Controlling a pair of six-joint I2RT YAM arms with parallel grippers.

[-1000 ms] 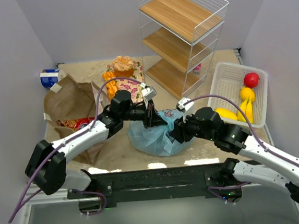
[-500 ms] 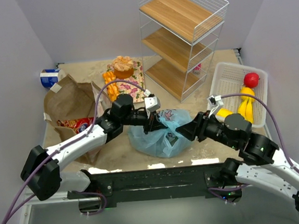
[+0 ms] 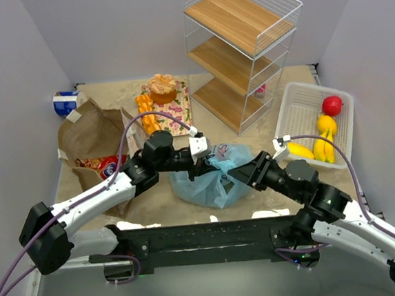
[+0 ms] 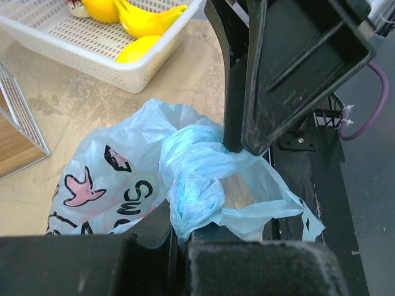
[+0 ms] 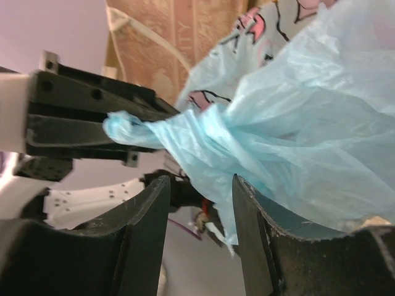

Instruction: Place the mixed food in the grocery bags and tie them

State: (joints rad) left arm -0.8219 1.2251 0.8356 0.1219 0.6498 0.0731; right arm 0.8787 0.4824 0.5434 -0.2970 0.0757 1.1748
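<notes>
Blue bag (image 3: pixel 208 187) sat btwn the two arms. Left gripper (image 3: pixel 200 164) was pressed shut, pinching a twisted bit of the bag's top. Right gripper (image 5: pixel 200 180), on the bag's other side, had jaws spread w/ loose plastic hanging in the gap, not squeezed afaict. Brown paper bag (image 3: pixel 89 133) lay left of it, white basket (image 3: pixel 304 104) off to its right.

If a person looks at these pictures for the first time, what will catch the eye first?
First the light-blue plastic bag in the middle of the scene, a twisted end of it pinched in the shut left gripper, with the open right gripper at its other side. Then the white basket with yellow bananas at the right, and the brown paper bag at the left.
</notes>
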